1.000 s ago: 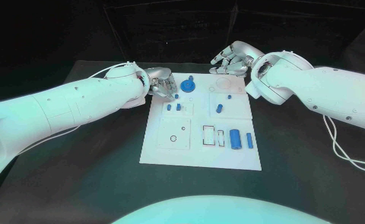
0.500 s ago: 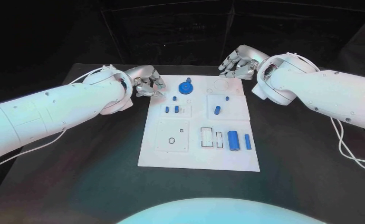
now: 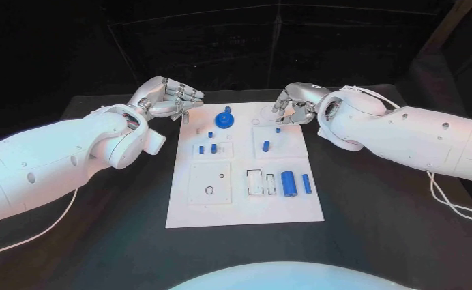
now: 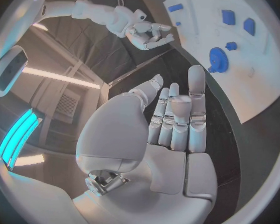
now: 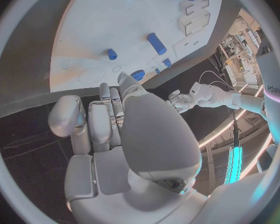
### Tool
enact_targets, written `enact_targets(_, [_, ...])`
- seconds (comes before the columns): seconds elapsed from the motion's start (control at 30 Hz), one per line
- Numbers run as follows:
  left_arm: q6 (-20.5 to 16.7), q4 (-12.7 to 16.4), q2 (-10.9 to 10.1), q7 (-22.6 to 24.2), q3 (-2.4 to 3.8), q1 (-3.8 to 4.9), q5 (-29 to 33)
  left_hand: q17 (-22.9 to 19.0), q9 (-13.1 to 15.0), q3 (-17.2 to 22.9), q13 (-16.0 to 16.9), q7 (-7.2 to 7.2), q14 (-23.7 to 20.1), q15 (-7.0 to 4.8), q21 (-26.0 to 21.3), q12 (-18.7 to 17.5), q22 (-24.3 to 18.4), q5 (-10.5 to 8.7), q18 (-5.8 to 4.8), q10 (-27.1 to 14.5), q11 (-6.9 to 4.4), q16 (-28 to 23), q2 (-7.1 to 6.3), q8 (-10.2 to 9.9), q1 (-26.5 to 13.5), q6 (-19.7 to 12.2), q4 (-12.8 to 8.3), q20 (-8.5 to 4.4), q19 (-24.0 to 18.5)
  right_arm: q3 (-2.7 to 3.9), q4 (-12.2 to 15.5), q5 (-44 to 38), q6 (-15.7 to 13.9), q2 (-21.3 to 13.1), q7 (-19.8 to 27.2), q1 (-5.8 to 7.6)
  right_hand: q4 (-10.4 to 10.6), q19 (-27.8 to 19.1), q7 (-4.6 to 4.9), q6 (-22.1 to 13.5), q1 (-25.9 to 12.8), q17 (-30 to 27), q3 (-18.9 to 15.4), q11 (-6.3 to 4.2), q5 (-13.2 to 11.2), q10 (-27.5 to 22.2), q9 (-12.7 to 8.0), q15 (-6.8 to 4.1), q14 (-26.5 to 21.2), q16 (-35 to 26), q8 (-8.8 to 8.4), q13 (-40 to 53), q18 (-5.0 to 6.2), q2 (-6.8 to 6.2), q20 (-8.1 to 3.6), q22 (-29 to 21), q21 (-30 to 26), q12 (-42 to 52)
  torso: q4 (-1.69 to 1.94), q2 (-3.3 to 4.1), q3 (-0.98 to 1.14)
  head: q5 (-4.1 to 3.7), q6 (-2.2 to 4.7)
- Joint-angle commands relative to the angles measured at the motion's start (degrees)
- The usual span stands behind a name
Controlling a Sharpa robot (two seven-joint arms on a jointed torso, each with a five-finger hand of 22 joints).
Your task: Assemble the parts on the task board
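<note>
Two silver robot hands hover at the far end of the white rectangular task board (image 3: 246, 167) on the black bench (image 3: 383, 201). The left robot hand (image 3: 167, 99) sits just off the board's far left corner, fingers apart, gripping nothing; its wrist view shows a bare palm and one finger bent, the others nearly straight. The right robot hand (image 3: 295, 106) hangs over the far right corner, fingers loosely bent, nothing in them. A round blue disc part with a knob (image 3: 224, 120) lies between the hands. Nearer the robot lie one large blue cylinder (image 3: 288, 183) and one slim blue bar (image 3: 306, 182).
</note>
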Motion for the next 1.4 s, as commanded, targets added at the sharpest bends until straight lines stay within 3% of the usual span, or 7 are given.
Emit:
enact_targets(0.03, [-1.25,1.4,-0.42,6.61,-0.01,-0.13,17.02,-1.18,-0.04,0.1,0.16,-0.1,-0.8,0.01,-0.52,0.56,-0.26,-0.14,0.68,0.61,-0.12,-0.73,0.71,0.24,0.09,0.32,0.22,0.07,-0.54,0.03,0.36,-5.29,0.5,-0.02,-0.22,-0.43,0.29,-0.13,0.4,-0.4,-0.03,-0.07,-0.29,0.17,-0.62,-0.6,-0.03,0.43,1.7,-0.15,-0.34,-0.87,1.07,-0.74,0.53,-0.37,-0.3,-0.4,0.07,-0.02,-0.04,-0.9,0.13])
enact_targets(0.2, [-1.25,2.54,-1.03,7.44,-0.04,-0.38,20.21,-1.97,-0.03,0.08,0.32,-0.21,-1.22,-0.13,-0.89,1.19,-0.52,-0.14,0.68,1.1,-0.29,-1.22,0.76,0.43,0.13,0.52,0.23,-0.05,-0.66,0.03,0.45,-5.74,0.87,0.07,-0.42,-0.93,0.24,-0.22,0.56,-0.57,-0.06,-0.23,-0.37,0.36,-0.77,-0.92,0.01,0.59,1.67,-0.25,-0.51,-1.66,1.13,-0.83,0.72,-0.57,-0.45,-0.7,0.24,0.0,-0.04,-1.29,0.28])
enact_targets(0.47, [-1.37,2.87,-1.78,7.66,-0.06,-0.54,21.45,-2.57,-0.02,-0.03,0.41,-0.22,-1.51,-0.18,-1.12,1.54,-0.69,-0.14,0.67,1.26,-0.36,-1.57,0.7,0.6,0.07,0.68,0.25,-0.11,-0.7,0.02,0.31,-5.91,2.76,0.37,-0.75,-1.23,0.25,-0.06,0.61,-0.29,-0.06,-0.47,-0.24,0.41,-0.44,-0.89,0.11,0.66,1.61,-0.42,-0.43,-2.39,1.09,-0.54,0.86,-0.26,-0.29,-0.8,0.19,0.02,-0.12,-1.01,0.16])
enact_targets(0.67, [-1.58,2.42,-2.03,7.69,-0.06,-0.56,21.59,-2.8,-0.01,-0.04,0.44,-0.23,-1.61,-0.2,-1.19,1.65,-0.75,-0.14,0.66,1.29,-0.38,-1.7,0.69,0.66,0.11,0.74,0.22,-0.14,-0.72,0.01,0.08,-5.99,4.41,0.75,-1.38,-1.36,0.19,0.3,0.42,0.38,0.23,-0.62,0.21,0.23,-0.02,-0.13,0.21,0.57,1.62,-0.48,-0.23,-3.39,1.04,-0.06,0.88,0.24,0.05,-0.66,0.07,0.03,-0.06,-0.75,0.09])
enact_targets(1.0, [-1.41,2.2,-2.06,7.57,-0.06,-0.56,21.63,-2.94,0.01,-0.09,0.49,-0.22,-1.68,-0.22,-1.31,1.83,-0.83,-0.14,0.66,1.37,-0.39,-1.79,0.69,0.78,0.11,0.85,0.22,-0.16,-0.73,-0.01,-0.44,-7.26,7.1,1.43,-2.94,-1.56,-0.27,0.55,0.17,1.37,1.65,-0.69,2.42,-0.04,-0.34,1.02,0.22,0.3,1.67,-0.38,-0.17,-5.75,1.0,0.73,0.66,0.52,0.25,-1.0,0.08,0.01,-0.05,-0.64,-0.28])
enact_targets(1.4, [-1.04,1.9,-2.0,7.15,-0.06,-0.56,21.64,-3.18,0.01,-0.1,0.51,-0.22,-1.78,-0.23,-1.36,1.9,-0.87,-0.14,0.65,1.38,-0.4,-1.91,0.7,0.82,0.12,0.89,0.22,-0.17,-0.73,-0.04,-0.66,-7.83,9.74,1.69,-3.97,-1.78,-0.26,0.85,-0.15,2.77,1.71,-0.6,4.96,-0.41,-0.79,2.89,0.26,-0.02,1.75,-0.1,0.0,-7.86,0.93,0.76,0.38,0.98,0.56,-1.31,0.04,0.03,-0.05,-0.58,-0.51])
